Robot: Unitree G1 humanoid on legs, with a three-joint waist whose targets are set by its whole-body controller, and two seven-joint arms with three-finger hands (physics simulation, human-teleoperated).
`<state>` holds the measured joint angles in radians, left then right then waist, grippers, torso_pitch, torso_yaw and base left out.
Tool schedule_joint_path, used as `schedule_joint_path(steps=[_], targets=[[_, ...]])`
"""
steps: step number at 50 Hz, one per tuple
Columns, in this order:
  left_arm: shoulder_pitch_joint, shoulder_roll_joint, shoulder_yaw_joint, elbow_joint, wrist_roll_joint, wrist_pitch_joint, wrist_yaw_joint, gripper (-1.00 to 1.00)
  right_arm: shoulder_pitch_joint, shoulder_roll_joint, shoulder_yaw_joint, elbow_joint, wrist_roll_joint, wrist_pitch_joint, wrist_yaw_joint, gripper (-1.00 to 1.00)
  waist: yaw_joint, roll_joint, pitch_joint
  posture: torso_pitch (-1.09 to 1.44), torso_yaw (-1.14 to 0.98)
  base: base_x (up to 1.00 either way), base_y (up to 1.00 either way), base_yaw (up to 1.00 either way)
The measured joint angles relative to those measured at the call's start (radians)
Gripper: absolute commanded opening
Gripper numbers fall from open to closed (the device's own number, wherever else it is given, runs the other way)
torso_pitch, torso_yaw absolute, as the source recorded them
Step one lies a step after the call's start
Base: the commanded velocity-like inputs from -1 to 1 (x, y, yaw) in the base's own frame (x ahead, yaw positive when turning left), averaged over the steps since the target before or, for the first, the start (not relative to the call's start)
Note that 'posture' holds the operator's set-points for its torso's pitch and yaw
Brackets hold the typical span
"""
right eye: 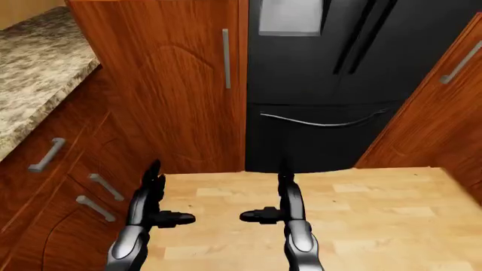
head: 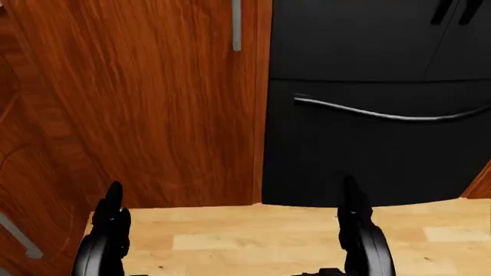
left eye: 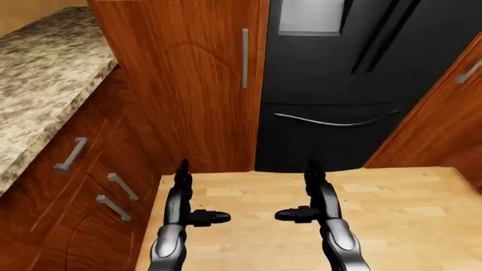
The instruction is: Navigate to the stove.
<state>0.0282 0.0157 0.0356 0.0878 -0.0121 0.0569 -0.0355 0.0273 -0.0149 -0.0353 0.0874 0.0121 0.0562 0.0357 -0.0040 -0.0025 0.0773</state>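
No stove shows in any view. My left hand (left eye: 188, 192) and my right hand (left eye: 305, 189) are held out low over the wooden floor, fingers open and empty, thumbs pointing at each other. Both also show at the bottom of the head view, the left hand (head: 111, 213) and the right hand (head: 353, 210).
A black fridge (left eye: 354, 84) with a curved drawer handle (left eye: 335, 121) stands straight ahead. A tall wooden cabinet (left eye: 188, 79) is at its left, another wooden panel (left eye: 444, 118) at its right. A granite counter (left eye: 41, 73) over wooden drawers (left eye: 83, 175) runs along the left. Light wooden floor (left eye: 391, 214) lies below.
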Motion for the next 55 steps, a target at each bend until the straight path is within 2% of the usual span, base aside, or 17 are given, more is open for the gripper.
schedule_joint_path(steps=[1,3,5,7,17,20,24,28,31,35,39,43,46,48,51,53,55], targets=[[0.002,0.001,0.001,-0.021,-0.002,-0.001,-0.001,1.0,0.005,-0.001,0.001,-0.024,0.001,0.002,0.001,1.0,-0.001,-0.004,-0.01,0.0,0.0,0.0,0.0,0.0],[-0.016,0.003,0.005,-0.065,-0.004,-0.024,-0.001,1.0,-0.003,-0.003,-0.002,-0.087,0.003,-0.011,0.002,1.0,0.006,-0.004,-0.06,0.0,0.0,0.0,0.0,0.0],[-0.026,0.003,0.007,-0.053,-0.005,-0.051,-0.001,1.0,-0.003,0.0,0.001,-0.097,0.003,-0.023,0.003,1.0,0.007,-0.01,-0.042,0.0,0.0,0.0,0.0,0.0],[-0.015,0.002,0.003,-0.031,-0.004,-0.055,-0.002,1.0,0.005,-0.001,0.004,-0.082,0.002,-0.023,0.006,1.0,0.007,-0.009,-0.055,0.0,0.0,0.0,0.0,0.0],[-0.004,0.002,0.005,-0.061,-0.001,-0.024,0.002,1.0,0.013,-0.001,0.004,-0.097,-0.007,0.017,0.006,1.0,0.007,-0.005,-0.063,0.0,0.0,0.0,0.0,0.0],[-0.009,0.002,0.009,-0.095,0.008,-0.01,0.017,1.0,0.016,0.005,-0.008,-0.157,0.029,0.045,0.022,1.0,0.008,-0.003,-0.066,0.0,0.0,0.0,0.0,0.0],[-0.088,0.016,0.052,-0.14,-0.017,0.021,0.063,1.0,-0.003,-0.008,-0.044,-0.377,0.083,0.19,0.01,1.0,0.01,-0.006,-0.065,0.0,0.0,0.0,0.0,0.0],[-0.11,0.027,0.075,-0.372,-0.044,0.104,0.102,1.0,-0.033,-0.03,-0.101,-0.586,0.128,0.323,-0.019,1.0,0.01,-0.012,-0.078,0.0,0.0,0.0,0.0,0.0],[-0.161,0.031,0.083,-0.475,-0.085,0.184,0.108,1.0,-0.045,-0.036,-0.107,-0.667,0.137,0.396,-0.03,1.0,0.01,-0.01,-0.085,0.0,0.0,0.0,0.0,0.0],[-0.197,0.07,0.098,-0.58,-0.097,0.32,0.129,1.0,-0.065,-0.044,-0.1,-0.774,0.137,0.529,-0.032,1.0,0.007,-0.003,-0.075,0.0,0.0,0.0,0.0,0.0],[-0.225,0.08,0.126,-0.729,-0.122,0.496,0.127,1.0,-0.14,-0.072,-0.15,-0.952,0.153,0.719,-0.052,1.0,0.01,-0.002,-0.059,0.0,0.0,0.0,0.0,0.0],[-0.287,0.109,0.155,-0.855,-0.157,0.608,0.146,1.0,-0.235,-0.103,-0.19,-1.113,0.185,0.872,-0.077,1.0,0.009,-0.006,-0.062,0.0,0.0,0.0,0.0,0.0],[-0.327,0.132,0.181,-0.927,-0.175,0.684,0.158,1.0,-0.291,-0.188,-0.219,-1.13,0.297,0.929,-0.144,1.0,0.009,-0.006,-0.061,0.0,0.0,0.0,0.0,0.0],[-0.352,0.15,0.216,-0.953,-0.199,0.734,0.169,1.0,-0.32,-0.322,-0.248,-1.115,0.473,0.948,-0.276,1.0,0.012,-0.005,-0.057,0.0,0.0,0.0,0.0,0.0],[-0.357,0.171,0.249,-0.969,-0.226,0.766,0.188,1.0,-0.341,-0.546,-0.298,-1.107,0.807,0.923,-0.546,1.0,0.017,-0.006,-0.05,0.0,0.0,0.0,0.0,0.0],[-0.354,0.178,0.254,-0.971,-0.238,0.779,0.197,1.0,-0.347,-0.641,-0.304,-1.118,0.959,0.878,-0.681,1.0,0.018,-0.012,-0.044,0.0,0.0,0.0,0.0,0.0],[-0.359,0.182,0.257,-0.97,-0.257,0.791,0.202,1.0,-0.352,-0.682,-0.293,-1.132,1.034,0.851,-0.754,1.0,0.017,-0.02,-0.039,0.0,0.0,0.0,0.0,0.0]])
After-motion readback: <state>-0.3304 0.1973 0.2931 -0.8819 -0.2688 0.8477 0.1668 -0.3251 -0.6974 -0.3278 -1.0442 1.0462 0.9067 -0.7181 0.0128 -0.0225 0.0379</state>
